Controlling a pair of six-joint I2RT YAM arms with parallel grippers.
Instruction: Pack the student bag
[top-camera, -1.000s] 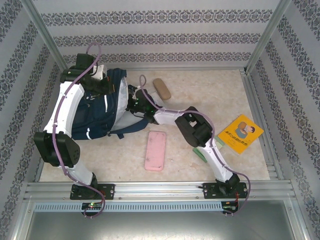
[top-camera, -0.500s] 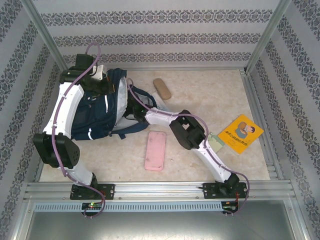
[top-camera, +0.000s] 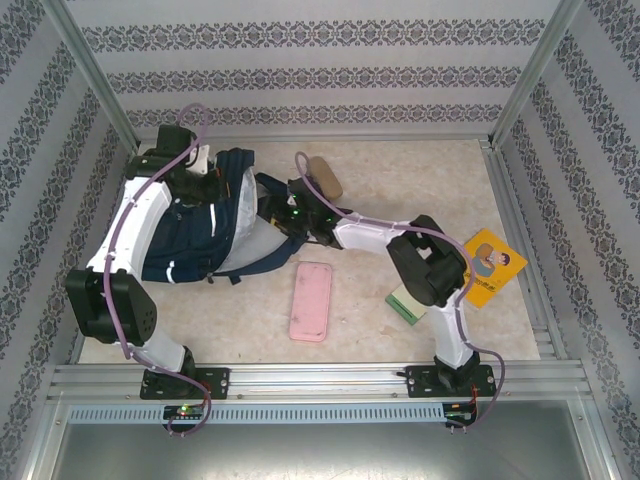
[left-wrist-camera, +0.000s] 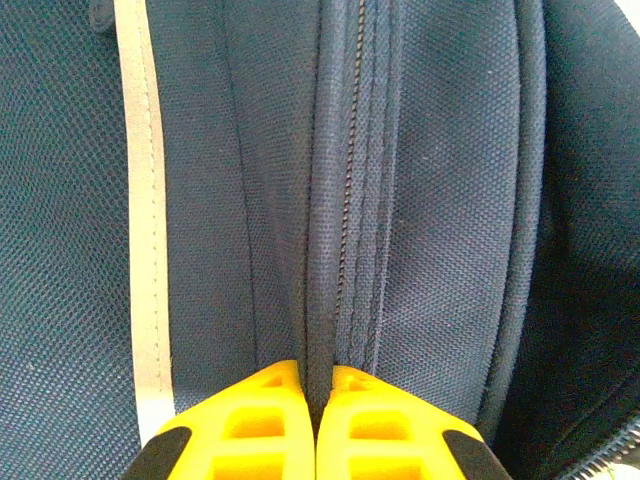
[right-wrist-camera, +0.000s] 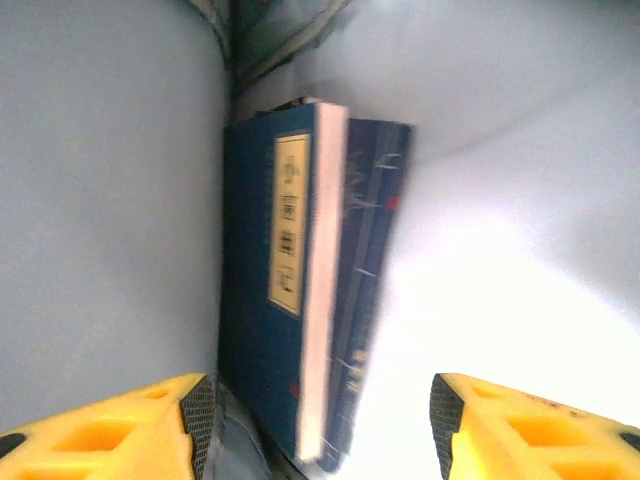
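Where left hand (left-wrist-camera: 316, 375) clamps, student bag (left-wrist-camera: 440, 200) fold, apparently.

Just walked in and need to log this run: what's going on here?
Two robot arms are packing a navy backpack. The left gripper is shut on a fold of its fabric beside a zipper. The right gripper is open at the bag's mouth, facing a blue book, apparently inside. A pink pencil case, tan case and yellow book lie outside.

Navy student bag (top-camera: 192, 248), grey strip (left-wrist-camera: 142, 200); pink case (top-camera: 310, 300); yellow book (top-camera: 495, 262).
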